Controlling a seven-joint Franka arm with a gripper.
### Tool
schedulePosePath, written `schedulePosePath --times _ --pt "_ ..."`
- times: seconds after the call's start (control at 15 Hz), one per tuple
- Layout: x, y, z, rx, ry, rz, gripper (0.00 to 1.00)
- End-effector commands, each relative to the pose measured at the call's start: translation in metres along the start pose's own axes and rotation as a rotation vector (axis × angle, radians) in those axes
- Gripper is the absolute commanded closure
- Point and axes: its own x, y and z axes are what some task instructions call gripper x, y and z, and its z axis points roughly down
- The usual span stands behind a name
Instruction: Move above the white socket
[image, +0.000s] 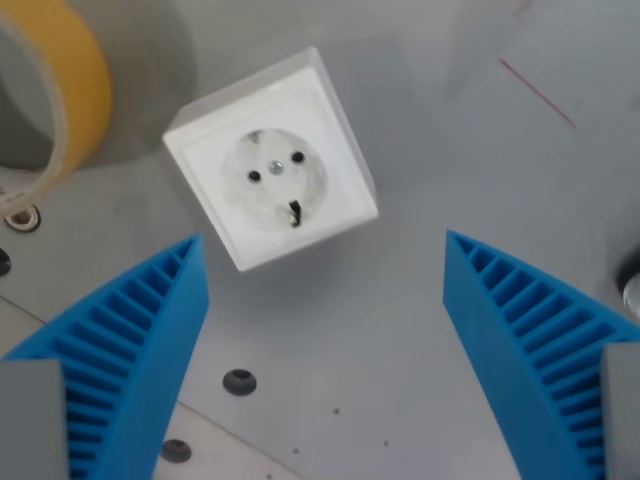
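Note:
A white square socket (272, 160) lies on the grey table, turned at an angle, in the upper middle of the wrist view. Its round recess shows two pin holes and a centre screw. My gripper (325, 240) is open and empty. Its two blue ribbed fingers (140, 340) stand wide apart at the lower left and lower right. The socket lies just beyond the fingertips, nearer the left finger, and touches neither.
A roll of yellow tape (60, 95) sits at the top left. Screw holes (239, 381) dot the table plate at the lower left. A thin red line (537, 93) marks the table at the upper right. A dark object shows at the right edge (630, 275).

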Motion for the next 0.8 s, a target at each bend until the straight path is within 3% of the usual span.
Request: schedulePosePath --times 0.07,0.8 --pt "0.001 -0.009 0.01 -0.078 0.086 -0.282 0.0" --pt "0.01 -0.022 0.024 -0.083 0.085 -0.3 0.0"
